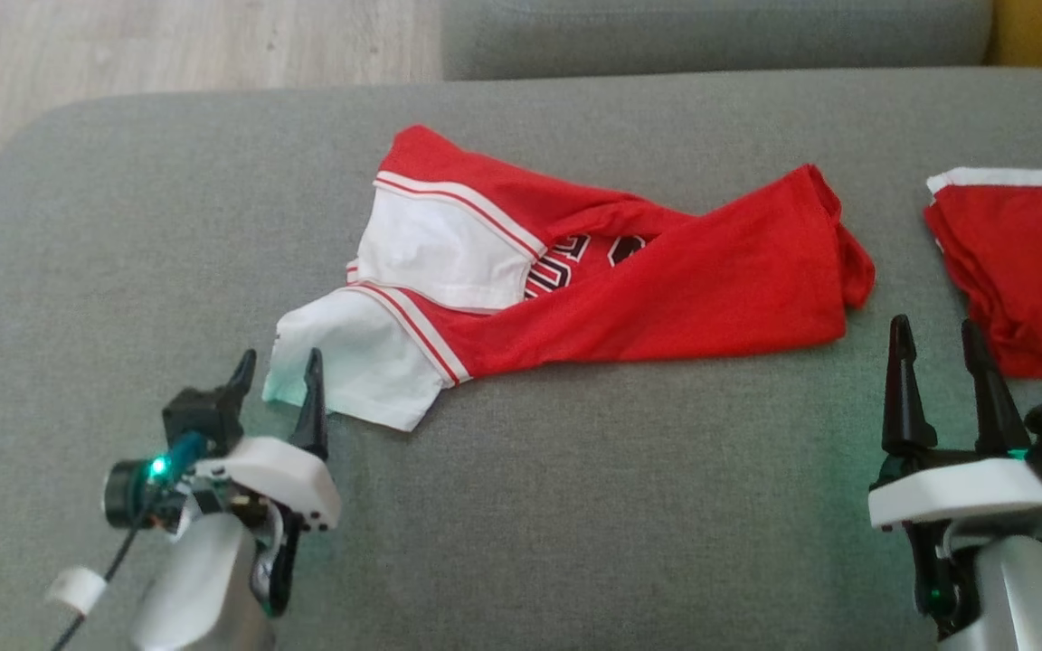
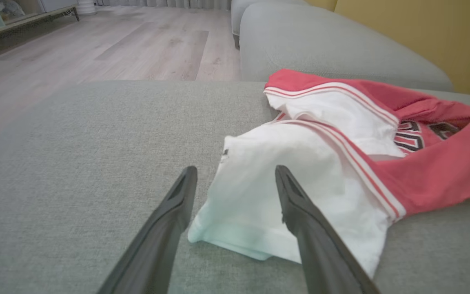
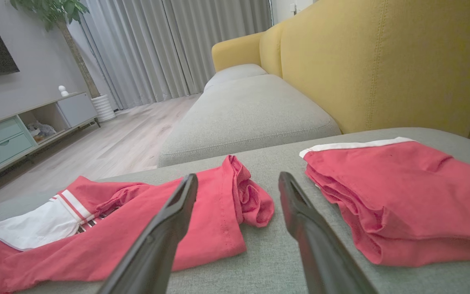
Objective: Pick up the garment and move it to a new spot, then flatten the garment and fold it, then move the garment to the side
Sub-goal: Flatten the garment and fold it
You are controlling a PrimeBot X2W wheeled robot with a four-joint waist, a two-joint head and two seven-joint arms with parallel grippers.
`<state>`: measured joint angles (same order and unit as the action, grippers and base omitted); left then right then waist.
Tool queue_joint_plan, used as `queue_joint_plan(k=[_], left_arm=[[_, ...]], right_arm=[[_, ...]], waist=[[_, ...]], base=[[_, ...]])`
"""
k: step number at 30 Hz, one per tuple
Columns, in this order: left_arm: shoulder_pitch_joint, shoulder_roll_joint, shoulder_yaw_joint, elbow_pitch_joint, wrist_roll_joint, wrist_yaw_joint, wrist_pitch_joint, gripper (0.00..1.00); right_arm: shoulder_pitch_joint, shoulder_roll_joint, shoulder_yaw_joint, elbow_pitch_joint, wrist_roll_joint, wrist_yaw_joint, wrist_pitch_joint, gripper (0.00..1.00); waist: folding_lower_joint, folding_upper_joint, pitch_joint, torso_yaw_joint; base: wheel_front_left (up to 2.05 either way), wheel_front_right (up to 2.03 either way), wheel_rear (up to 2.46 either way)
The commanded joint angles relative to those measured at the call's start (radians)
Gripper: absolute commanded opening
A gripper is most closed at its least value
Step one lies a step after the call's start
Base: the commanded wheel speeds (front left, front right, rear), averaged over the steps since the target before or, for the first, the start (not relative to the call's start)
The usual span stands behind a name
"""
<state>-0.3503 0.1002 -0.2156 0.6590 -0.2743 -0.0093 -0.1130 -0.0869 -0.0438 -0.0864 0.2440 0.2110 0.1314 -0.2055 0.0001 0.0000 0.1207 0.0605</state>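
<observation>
Lower left in the head view, the left gripper (image 1: 280,358) has its fingers spread and empty at the white sleeve corner of the red-and-white jersey (image 1: 666,289). The jersey lies crumpled mid-frame on the grey sofa cushion (image 1: 575,506). Lower right, the right gripper (image 1: 935,325) is also spread and empty, between the jersey and a folded red garment (image 1: 1018,262) at the right edge.

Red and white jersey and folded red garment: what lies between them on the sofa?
Bare grey sofa cushion separates the crumpled red and white jersey from the folded red garment; the right gripper points its fingers into that gap, in the head view.
</observation>
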Motion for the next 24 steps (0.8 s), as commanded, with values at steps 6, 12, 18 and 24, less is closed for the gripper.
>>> queue_joint_plan(k=[6,12,18,24], left_arm=[[-0.122,0.046,0.031,0.088,0.009,0.003,0.04,1.0],[-0.166,0.053,0.02,0.182,0.005,-0.006,0.074,1.0],[-0.176,0.042,-0.005,0.246,0.002,-0.021,0.116,1.0],[-0.18,0.028,-0.023,0.238,-0.004,-0.043,0.083,0.0]], right_arm=[[-0.057,-0.006,0.027,-0.043,0.002,-0.001,-0.001,1.0],[-0.068,-0.006,0.024,-0.041,0.002,-0.001,-0.001,1.0],[-0.075,-0.006,0.015,-0.028,0.0,-0.001,0.0,1.0],[-0.074,-0.006,0.019,-0.001,-0.007,-0.001,0.024,1.0]], waist=[[-0.0001,0.0,0.053,-0.022],[-0.0001,0.0,0.07,-0.029],[-0.0001,0.0,0.061,-0.021],[-0.0001,0.0,0.039,-0.002]], base=[[0.0,0.0,0.0],[0.0,0.0,0.0],[0.0,0.0,0.0],[0.0,0.0,0.0]])
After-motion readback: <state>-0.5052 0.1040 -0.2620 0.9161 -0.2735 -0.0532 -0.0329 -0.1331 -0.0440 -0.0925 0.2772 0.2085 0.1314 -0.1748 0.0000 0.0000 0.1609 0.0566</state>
